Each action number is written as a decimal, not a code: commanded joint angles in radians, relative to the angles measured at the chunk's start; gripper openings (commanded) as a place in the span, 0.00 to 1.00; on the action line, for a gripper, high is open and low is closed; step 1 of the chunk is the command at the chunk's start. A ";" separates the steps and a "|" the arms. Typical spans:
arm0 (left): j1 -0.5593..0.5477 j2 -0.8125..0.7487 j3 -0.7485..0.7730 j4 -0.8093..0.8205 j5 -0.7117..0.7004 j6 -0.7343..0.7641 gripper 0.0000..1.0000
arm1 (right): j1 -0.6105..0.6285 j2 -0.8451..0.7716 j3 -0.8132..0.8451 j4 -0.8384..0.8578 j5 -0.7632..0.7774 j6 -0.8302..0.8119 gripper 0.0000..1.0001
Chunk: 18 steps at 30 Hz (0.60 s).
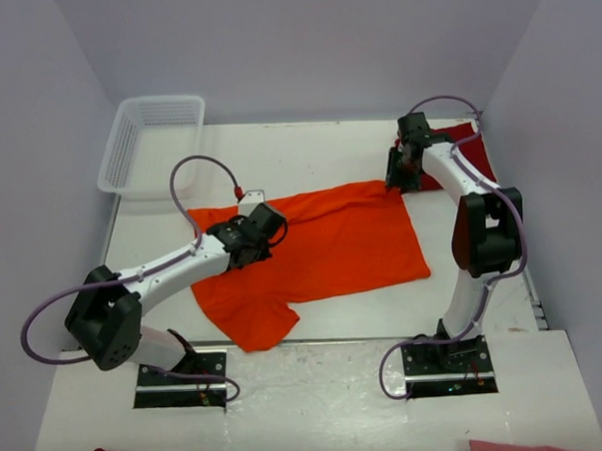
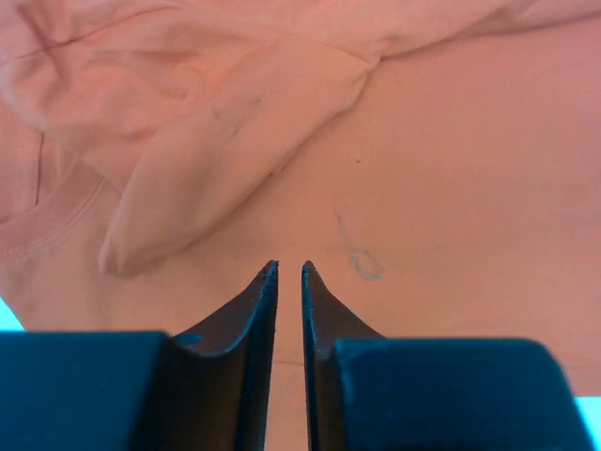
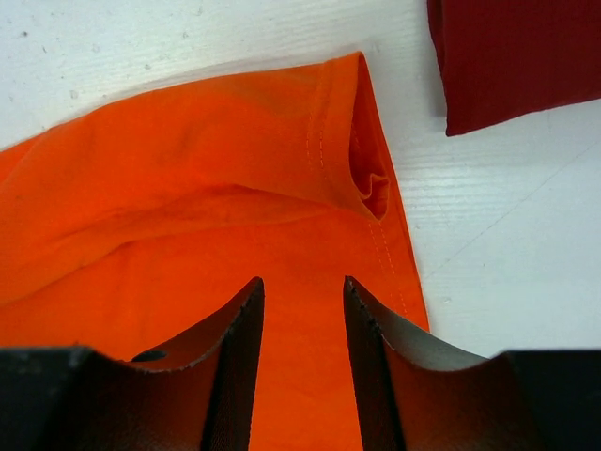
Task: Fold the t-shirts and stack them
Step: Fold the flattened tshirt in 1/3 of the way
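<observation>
Top external view: white table (image 1: 318, 150), with both arms reaching out over it.
Orange t-shirt (image 1: 342, 244): spread across the middle of the table, one sleeve trailing to the near left. Its far edge looks doubled over, so the fold seems part done.
Basket (image 1: 161, 100): far left corner, well apart from the shirts.
Dark red t-shirt (image 1: 475, 158): far right, just beside the orange corner, partly under the right arm.
Right gripper (image 3: 302, 285): jaws clearly apart with nothing between them, over the orange shirt's far right corner.
Left gripper (image 2: 290, 268): jaws a thin slit apart, holding nothing, just above the rumpled left part.
Risk: neither gripper holds the cloth, so it lies loose. A lifting finger could snag the hem and drag the fold open. The bunched sleeve could make a lopsided fold that stacks badly.
</observation>
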 commanded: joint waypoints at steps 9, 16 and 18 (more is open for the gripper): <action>0.069 0.258 0.137 0.074 -0.059 0.114 0.33 | 0.006 -0.083 -0.008 0.055 -0.066 -0.016 0.41; 0.087 0.361 0.199 0.071 -0.099 0.134 0.34 | 0.009 -0.114 -0.018 0.066 -0.082 -0.022 0.41; 0.095 0.379 0.216 0.066 -0.115 0.131 0.34 | 0.009 -0.129 -0.022 0.068 -0.083 -0.023 0.41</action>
